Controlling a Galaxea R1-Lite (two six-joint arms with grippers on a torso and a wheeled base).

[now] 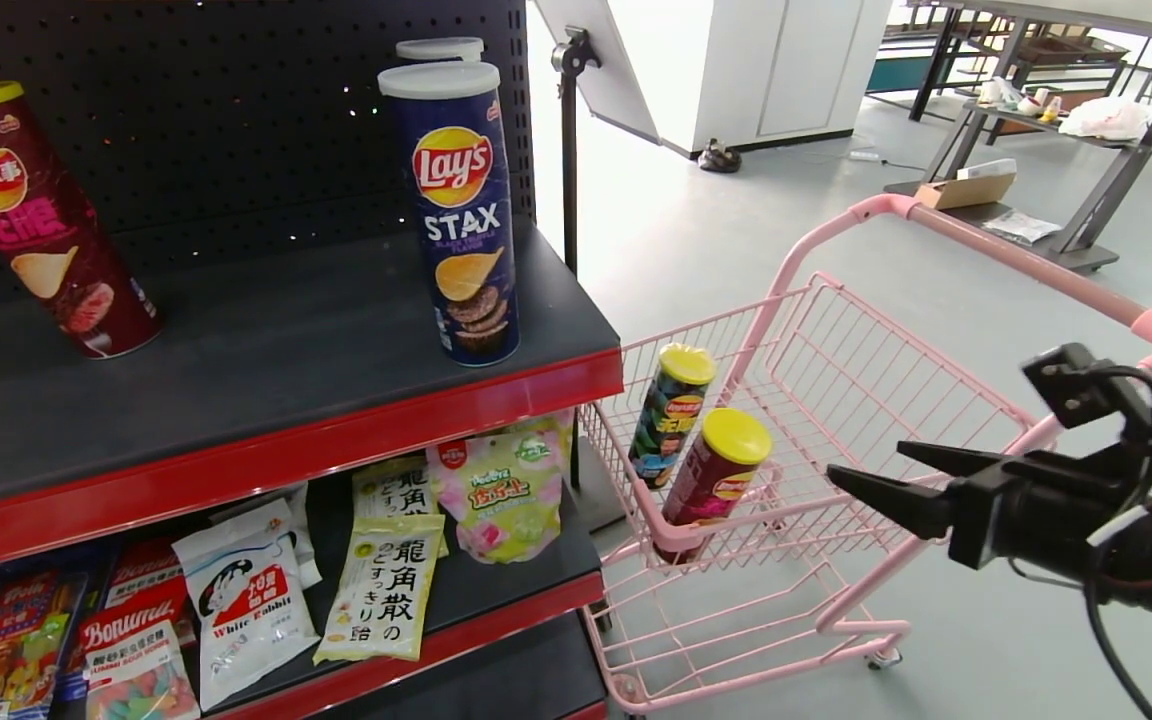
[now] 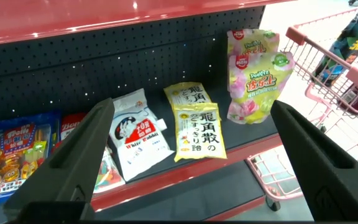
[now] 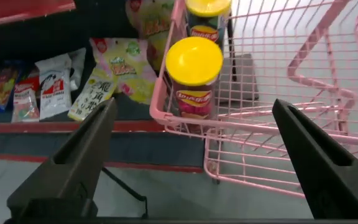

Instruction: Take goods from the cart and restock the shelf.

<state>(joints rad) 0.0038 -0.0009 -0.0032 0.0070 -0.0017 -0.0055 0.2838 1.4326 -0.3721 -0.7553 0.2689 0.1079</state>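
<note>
Maroon chip can [image 3: 194,78] in cart [image 1: 1016,257], beyond spread right fingers [image 3: 73,162], untouched.

The cart [image 1: 1011,255] is a pink wire grid. In it stand a maroon can [image 1: 711,480] and a darker can [image 1: 671,415], perhaps navy with green patches, both yellow-lidded. The shelf [image 1: 286,330] is dark grey with a red edge and holds a navy can [image 1: 456,215] with a white lid.

A rear can [image 1: 439,47] hides behind the blue can [image 1: 456,215], only lid showing.

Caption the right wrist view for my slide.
Open right gripper faces the pink cart, centred on a yellow-lidded maroon chip can.
</note>
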